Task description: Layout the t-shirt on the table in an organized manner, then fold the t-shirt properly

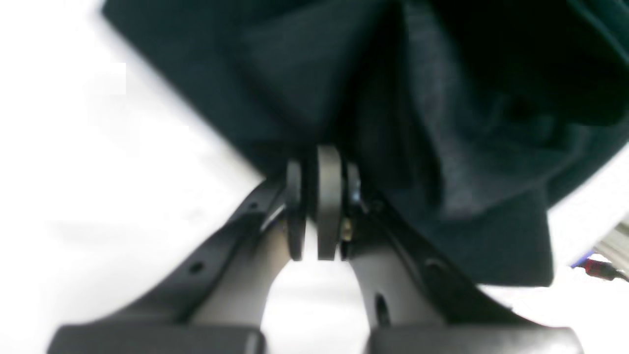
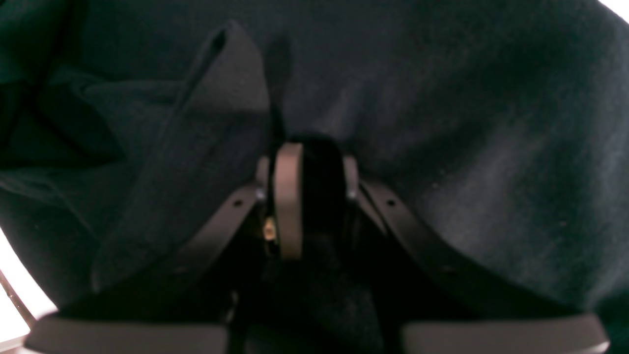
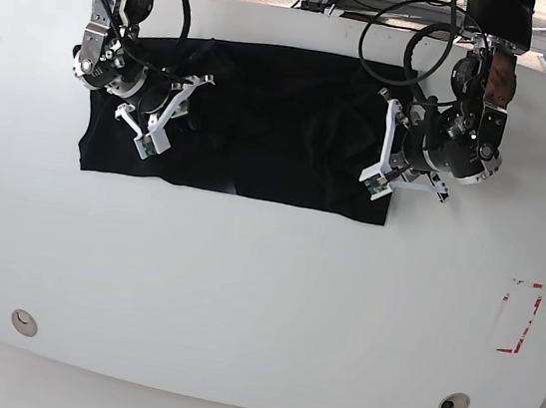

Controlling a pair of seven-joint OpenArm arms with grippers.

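Hovering over the t-shirt (image 3: 264, 122) at opposite ends, left gripper (image 1: 322, 169) shut empty above its edge, right gripper (image 2: 307, 147) partly shut and empty above bunched cloth, probably to pull it flat across the table (image 3: 240, 300) far side.

You will find no readable text, label, brand or number anywhere in these views. The only sign is the red dashed rectangle mark (image 3: 518, 317) on the white table (image 3: 260, 303), near its edge on the base view's right, and it carries no lettering. The t-shirt (image 3: 264, 122) shows no print you could read.
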